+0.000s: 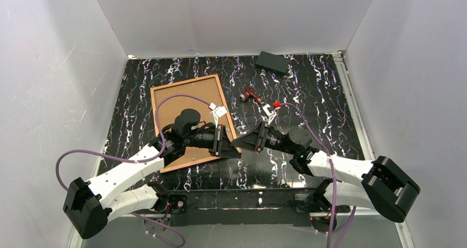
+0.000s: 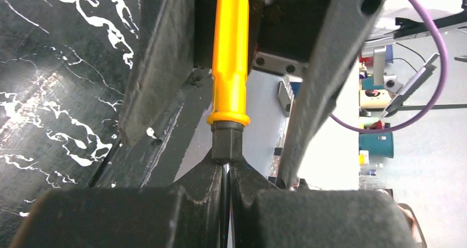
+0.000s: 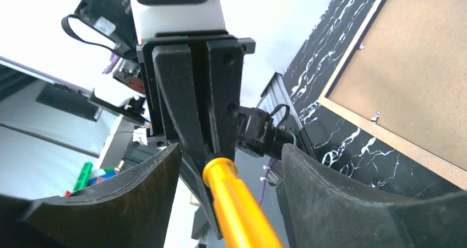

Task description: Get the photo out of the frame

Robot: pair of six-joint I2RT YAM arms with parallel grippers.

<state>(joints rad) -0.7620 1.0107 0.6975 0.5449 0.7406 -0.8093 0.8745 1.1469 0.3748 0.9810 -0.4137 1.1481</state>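
left gripper [image 2: 227, 168] pinches the screwdriver [image 2: 231, 66] shaft, right gripper [image 3: 230, 151] spread round its handle — both just off the frame [image 1: 184, 81]'s right edge, left arm nearer.

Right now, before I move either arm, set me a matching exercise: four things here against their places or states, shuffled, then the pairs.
Things
1. screwdriver
2. frame
3. black block
4. right gripper

Places or states
A. at the far edge of the table
B. open, a finger on each side of the orange handle
C. lying face down, brown back up
D. clamped in the left gripper

Pairs: 1-D, 2-C, 3-A, 4-B
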